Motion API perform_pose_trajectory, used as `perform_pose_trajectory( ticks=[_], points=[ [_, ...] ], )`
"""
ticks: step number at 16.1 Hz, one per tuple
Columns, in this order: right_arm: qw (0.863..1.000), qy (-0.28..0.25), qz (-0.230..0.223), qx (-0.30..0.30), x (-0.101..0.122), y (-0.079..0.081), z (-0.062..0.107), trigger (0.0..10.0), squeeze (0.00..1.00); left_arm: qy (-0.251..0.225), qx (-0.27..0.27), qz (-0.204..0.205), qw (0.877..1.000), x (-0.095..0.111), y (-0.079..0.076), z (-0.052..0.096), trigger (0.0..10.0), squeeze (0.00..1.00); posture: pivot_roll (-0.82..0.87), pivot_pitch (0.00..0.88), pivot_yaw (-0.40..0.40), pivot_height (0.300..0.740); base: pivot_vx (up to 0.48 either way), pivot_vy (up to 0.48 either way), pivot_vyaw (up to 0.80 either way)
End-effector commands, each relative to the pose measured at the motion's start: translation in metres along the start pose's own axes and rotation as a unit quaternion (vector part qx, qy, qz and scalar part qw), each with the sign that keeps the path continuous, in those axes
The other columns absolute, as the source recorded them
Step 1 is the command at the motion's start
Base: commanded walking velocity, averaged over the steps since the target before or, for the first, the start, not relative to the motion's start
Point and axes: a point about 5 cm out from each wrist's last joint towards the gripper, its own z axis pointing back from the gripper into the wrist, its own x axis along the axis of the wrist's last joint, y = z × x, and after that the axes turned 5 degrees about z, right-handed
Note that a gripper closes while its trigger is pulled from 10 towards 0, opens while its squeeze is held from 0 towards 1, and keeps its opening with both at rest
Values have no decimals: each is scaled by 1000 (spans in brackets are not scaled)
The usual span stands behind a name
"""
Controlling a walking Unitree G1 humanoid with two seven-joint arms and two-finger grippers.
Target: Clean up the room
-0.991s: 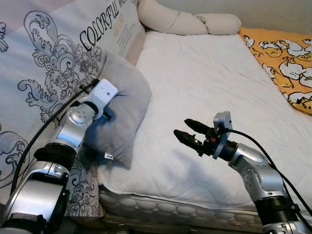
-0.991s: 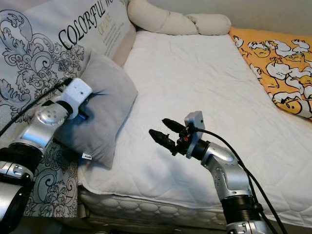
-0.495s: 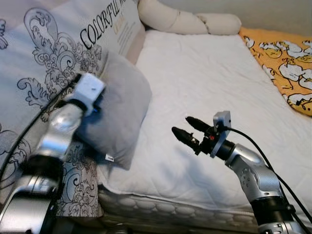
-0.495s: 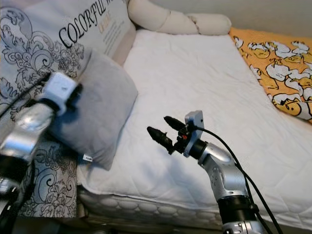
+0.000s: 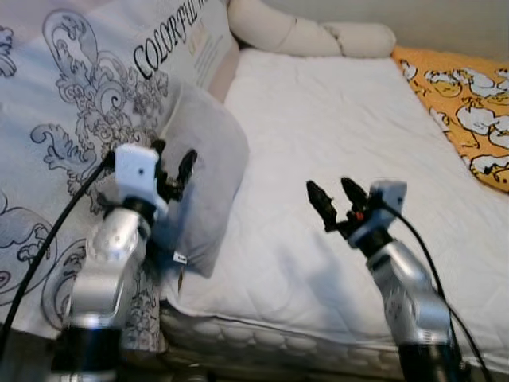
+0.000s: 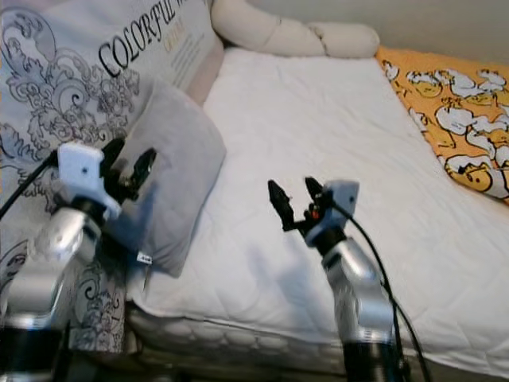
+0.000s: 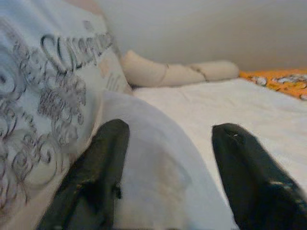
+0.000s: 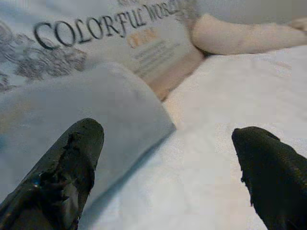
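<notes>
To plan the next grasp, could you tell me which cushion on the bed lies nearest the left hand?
The plain grey square pillow, right beside the left hand; the cream bolster lies far off.

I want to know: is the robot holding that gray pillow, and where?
No. Both the left gripper and right gripper are open, holding nothing; the gray pillow lies free.

Both arms are jointed silver metal tubes with black bands near the base. A black cable trails from each wrist, which carries a pale boxy camera housing. The left claw (image 5: 173, 161) and right claw (image 5: 334, 197) each have two long, tapered black fingers.

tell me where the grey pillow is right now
The grey pillow leans at the left edge of the white mattress, against the patterned bedding, just beyond the open left gripper.
</notes>
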Motion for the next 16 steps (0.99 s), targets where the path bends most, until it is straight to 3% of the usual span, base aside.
perform_pose_trajectory(
  ticks=[1,6,8,10,12,14,16],
  points=[
    [1000,-15,18,-21,4,-1,4,10000,1000,7,11,-19,1000,2,0,2,10000,1000,-6,0,-55,740,0,-405,0],
    [997,-11,6,-70,-3,0,9,10000,1000,31,25,-15,999,0,-3,15,10000,1000,29,0,-69,740,0,-406,0],
    [995,15,-28,-94,-9,-4,10,10000,1000,38,36,-3,999,-3,0,17,10000,1000,23,0,-62,740,0,-403,0],
    [995,23,-23,-97,-9,-4,10,10000,1000,48,42,4,998,-6,0,18,10000,1000,16,0,-62,740,0,-398,0],
    [995,22,-50,-89,-9,-1,9,10000,1000,63,48,3,997,-14,0,21,10000,1000,3,0,-60,740,0,-398,0],
    [995,23,-46,-84,-6,-1,7,10000,1000,63,49,6,997,-14,0,20,10000,1000,5,0,-62,740,0,-392,0],
    [995,-17,21,-101,4,-6,4,10000,1000,73,48,3,996,-17,-3,17,10000,1000,9,0,-69,740,0,-390,0]
  ],
)
